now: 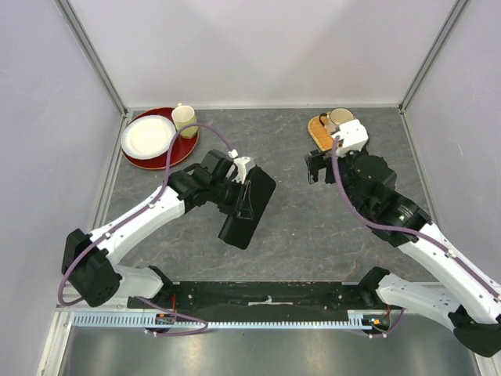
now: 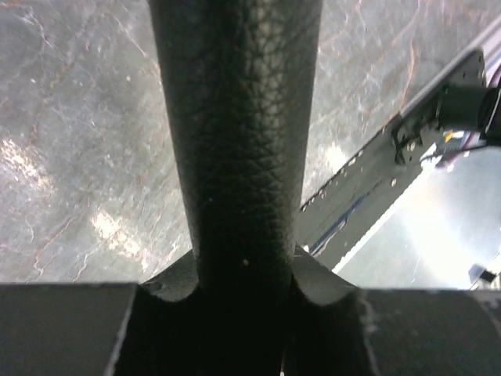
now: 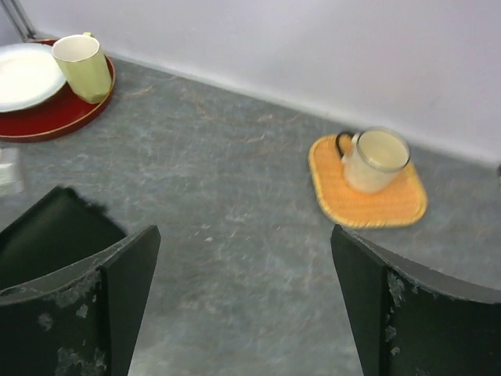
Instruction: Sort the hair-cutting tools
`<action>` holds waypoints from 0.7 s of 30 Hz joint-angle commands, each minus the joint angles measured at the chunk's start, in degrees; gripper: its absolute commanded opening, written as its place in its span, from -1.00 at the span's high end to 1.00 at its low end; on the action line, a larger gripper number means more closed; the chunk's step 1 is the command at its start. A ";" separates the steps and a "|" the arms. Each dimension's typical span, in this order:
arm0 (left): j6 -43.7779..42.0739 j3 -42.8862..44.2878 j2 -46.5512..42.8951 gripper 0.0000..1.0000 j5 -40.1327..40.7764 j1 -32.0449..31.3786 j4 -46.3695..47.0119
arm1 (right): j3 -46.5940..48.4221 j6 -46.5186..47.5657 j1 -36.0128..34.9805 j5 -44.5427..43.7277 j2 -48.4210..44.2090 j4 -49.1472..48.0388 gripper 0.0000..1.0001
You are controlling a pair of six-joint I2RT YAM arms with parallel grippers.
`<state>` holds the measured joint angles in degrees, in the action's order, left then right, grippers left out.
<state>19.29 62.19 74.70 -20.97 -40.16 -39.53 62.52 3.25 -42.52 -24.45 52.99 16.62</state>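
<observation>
- The left end effector (image 1: 245, 186) is closed on a black case (image 1: 249, 211), which is gripped at one edge near the middle of the counter (image 1: 313, 235).
- In the left wrist view, the grained edge of the case is seen running up between the two fingers; whether the case touches the counter cannot be told.
- The right end effector (image 3: 244, 305) is spread wide, with nothing gripped, and is poised near the case, to its right.
- A mug (image 3: 377, 159) is set on an orange mat (image 3: 395, 210) at the far right.
- A white plate (image 3: 23, 74) and a pale green cup (image 3: 84, 66) are carried on a red tray (image 3: 47, 125) at the far left.
- The scissors and combs are not made out in any view, so their place cannot be told.
</observation>
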 commanded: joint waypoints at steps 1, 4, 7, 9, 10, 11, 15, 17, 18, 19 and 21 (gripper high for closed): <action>8.74 6.08 5.35 0.95 3.04 0.79 9.89 | -3.88 -19.29 -0.10 -2.81 -5.43 6.67 -0.96; 12.34 8.46 10.27 0.92 4.26 1.14 13.41 | -7.48 -24.75 -0.10 -0.78 -8.51 7.81 -0.96; 15.60 10.39 15.80 0.82 5.15 1.58 19.21 | -10.31 -29.51 -0.10 -0.34 -10.01 10.27 -0.96; 17.87 11.80 19.24 0.81 5.33 2.02 21.94 | -12.41 -33.12 -0.10 0.62 -10.36 10.98 -0.96; 18.58 13.20 20.74 0.81 5.76 2.45 22.56 | -13.21 -33.82 -0.10 2.11 -10.63 11.06 -0.96; 19.72 13.83 24.06 0.80 5.77 2.89 24.04 | -13.82 -35.48 -0.19 2.47 -10.98 10.98 -0.96; 19.56 17.07 30.94 0.80 7.00 5.79 24.15 | -16.72 -37.52 -0.10 3.53 -13.08 10.89 -0.96; 18.77 17.78 34.00 0.78 5.60 7.02 24.06 | -17.34 -37.87 -0.10 3.79 -13.70 10.89 -0.96; 18.51 17.96 34.46 0.76 5.42 8.07 23.80 | -17.96 -38.14 -0.10 3.79 -14.23 10.89 -0.96; 17.98 17.88 34.90 0.61 5.59 8.43 23.62 | -18.22 -38.14 -0.19 4.05 -14.41 10.80 -0.96; 16.57 17.44 35.78 0.42 6.55 9.48 22.49 | -18.84 -38.49 -0.10 4.14 -14.67 10.89 -0.96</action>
<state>35.92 76.71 110.21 -15.14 -32.86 -19.73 44.49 -32.45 -42.54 -21.21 39.83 28.21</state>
